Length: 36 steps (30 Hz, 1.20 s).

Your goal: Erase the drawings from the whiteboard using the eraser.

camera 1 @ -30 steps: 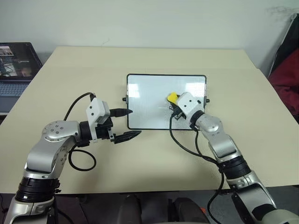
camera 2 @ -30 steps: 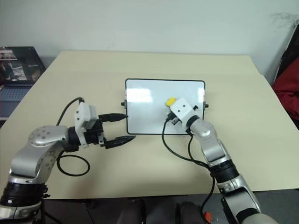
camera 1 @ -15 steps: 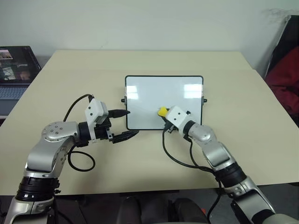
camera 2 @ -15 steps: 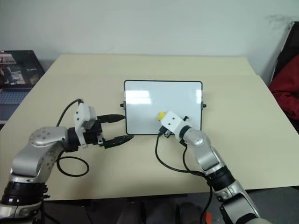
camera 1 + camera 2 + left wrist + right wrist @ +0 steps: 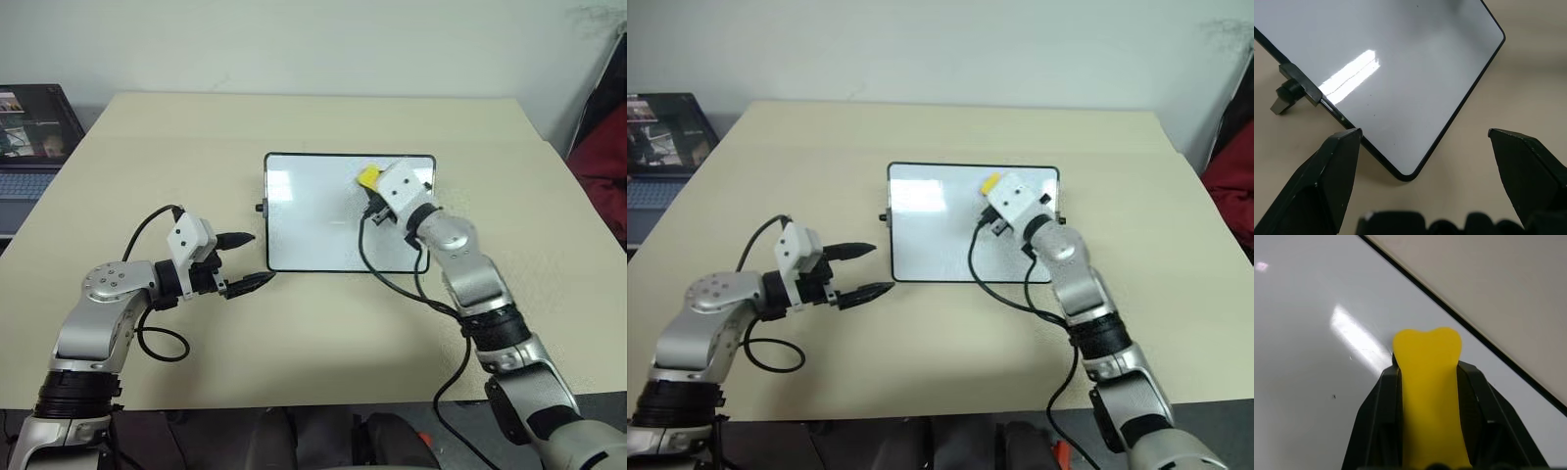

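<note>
1. At about 8 o'clock of the table (image 5: 323, 323), the left gripper (image 5: 247, 261) hovers with its two black fingers spread wide and nothing between them. It points at the near left corner of the whiteboard (image 5: 313, 220) but stays just beside it, not touching.

2. The whiteboard lies flat near the middle of the table. It is a stiff, glossy plate with a thin black frame and small side knobs (image 5: 1284, 95). I judge it light and slippery on the smooth tabletop, so a hard wipe may push it away. The open left gripper could steady it at the frame edge or corner; the glossy face gives no hold.

3. I see no clear drawings on the board — only pale glare and some tiny dark specks, too small to tell.

4. At about 1 o'clock of the board, near its far right corner, the right gripper (image 5: 372, 186) is clamped on the eraser (image 5: 1429, 382). The yellow block bulges at its free end between the fingers, so it seems soft and light. The hold is on its two sides, with the tip left free for wiping — this looks a good place to grip.
</note>
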### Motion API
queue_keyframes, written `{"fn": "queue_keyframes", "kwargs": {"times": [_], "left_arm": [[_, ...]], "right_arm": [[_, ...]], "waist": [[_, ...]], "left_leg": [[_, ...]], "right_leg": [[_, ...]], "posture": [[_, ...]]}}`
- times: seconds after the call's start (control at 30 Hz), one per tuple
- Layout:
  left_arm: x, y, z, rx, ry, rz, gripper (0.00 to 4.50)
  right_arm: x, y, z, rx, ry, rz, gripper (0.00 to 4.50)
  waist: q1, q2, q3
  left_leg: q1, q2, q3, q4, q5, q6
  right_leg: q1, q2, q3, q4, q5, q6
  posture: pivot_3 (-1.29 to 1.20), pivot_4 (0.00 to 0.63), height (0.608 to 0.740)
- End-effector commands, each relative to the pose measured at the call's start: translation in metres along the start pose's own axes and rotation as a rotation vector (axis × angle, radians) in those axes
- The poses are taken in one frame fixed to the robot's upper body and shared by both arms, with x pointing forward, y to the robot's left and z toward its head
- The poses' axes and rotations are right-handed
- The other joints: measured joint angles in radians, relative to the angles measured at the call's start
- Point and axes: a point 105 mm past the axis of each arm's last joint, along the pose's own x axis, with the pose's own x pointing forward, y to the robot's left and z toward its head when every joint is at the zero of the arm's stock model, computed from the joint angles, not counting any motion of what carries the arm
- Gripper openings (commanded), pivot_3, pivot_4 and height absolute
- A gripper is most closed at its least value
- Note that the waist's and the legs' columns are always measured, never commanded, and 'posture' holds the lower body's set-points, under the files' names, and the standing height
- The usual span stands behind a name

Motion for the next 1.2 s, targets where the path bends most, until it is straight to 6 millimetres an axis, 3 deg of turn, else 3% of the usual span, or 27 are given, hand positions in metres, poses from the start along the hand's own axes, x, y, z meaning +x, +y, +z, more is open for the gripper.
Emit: {"fn": "queue_keyframes", "kwargs": {"times": [0.03, 0.27, 0.4, 0.63, 0.73, 0.8, 0.93, 1.1, 1.2], "left_arm": [[-0.004, 0.001, 0.016, 0.057, -0.031, 0.004, 4.50], [-0.002, -0.001, 0.020, 0.057, -0.048, 0.002, 4.50], [0.001, -0.002, 0.022, 0.056, -0.058, -0.004, 4.50], [0.005, -0.006, 0.028, 0.056, -0.084, -0.027, 4.50], [0.007, -0.009, 0.030, 0.056, -0.091, -0.043, 4.50], [0.011, -0.015, 0.035, 0.065, -0.103, -0.074, 4.50], [0.018, -0.022, 0.042, 0.085, -0.124, -0.111, 4.50], [0.022, -0.030, 0.048, 0.096, -0.144, -0.147, 4.50], [0.025, -0.041, 0.054, 0.103, -0.168, -0.200, 4.50]], "right_arm": [[0.001, 0.039, -0.028, -0.009, 0.057, 0.109, 1.14], [-0.016, 0.090, -0.061, 0.022, 0.127, 0.265, 1.14], [-0.016, 0.098, -0.054, 0.050, 0.102, 0.292, 1.14], [-0.022, 0.056, 0.007, 0.077, -0.071, 0.193, 1.14], [-0.030, 0.041, 0.016, 0.075, -0.083, 0.160, 1.14], [-0.042, 0.018, 0.021, 0.096, -0.088, 0.102, 1.14], [-0.071, -0.009, 0.018, 0.137, -0.056, 0.022, 1.14], [-0.101, -0.017, 0.010, 0.221, 0.016, -0.032, 1.14], [-0.128, -0.029, -0.008, 0.287, 0.114, -0.124, 1.14]], "waist": [[-0.004, -0.001, -0.001], [-0.007, -0.002, -0.002], [-0.011, -0.002, -0.001], [-0.007, -0.001, 0.000], [0.006, -0.001, 0.000], [0.010, -0.001, 0.000], [0.021, 0.000, 0.000], [0.016, 0.000, 0.000], [0.013, 0.000, 0.000]], "left_leg": [[0.000, 0.000, 0.000, 0.000, 0.000, 0.000], [0.009, 0.000, -0.002, 0.001, 0.000, 0.000], [0.021, 0.000, -0.003, 0.001, 0.001, 0.002], [0.020, 0.000, -0.005, 0.000, 0.002, 0.002], [0.003, -0.001, -0.006, 0.000, 0.001, 0.002], [-0.001, 0.000, -0.005, 0.000, 0.002, 0.001], [-0.003, -0.001, -0.004, -0.001, 0.001, -0.003], [-0.002, -0.001, -0.004, 0.000, 0.000, -0.001], [-0.002, -0.001, -0.004, 0.000, 0.000, -0.001]], "right_leg": [[0.000, 0.000, 0.000, 0.000, 0.000, 0.000], [0.010, 0.000, 0.000, 0.001, 0.000, 0.000], [0.021, -0.001, 0.000, 0.000, -0.001, 0.003], [0.021, -0.001, -0.001, 0.000, -0.002, 0.003], [0.006, 0.000, -0.002, 0.001, 0.001, 0.000], [0.002, 0.000, -0.002, -0.001, 0.001, 0.000], [0.001, 0.000, -0.002, -0.003, 0.000, 0.001], [0.002, 0.000, -0.001, -0.003, 0.000, 0.001], [0.002, 0.000, -0.001, -0.002, 0.000, 0.001]], "posture": [[0.00, 0.150, 0.740], [0.00, 0.150, 0.740], [0.00, 0.150, 0.740], [0.00, 0.150, 0.740], [0.00, 0.150, 0.740], [0.00, 0.150, 0.740], [0.00, 0.150, 0.740], [0.00, 0.150, 0.740], [0.00, 0.150, 0.740]]}}
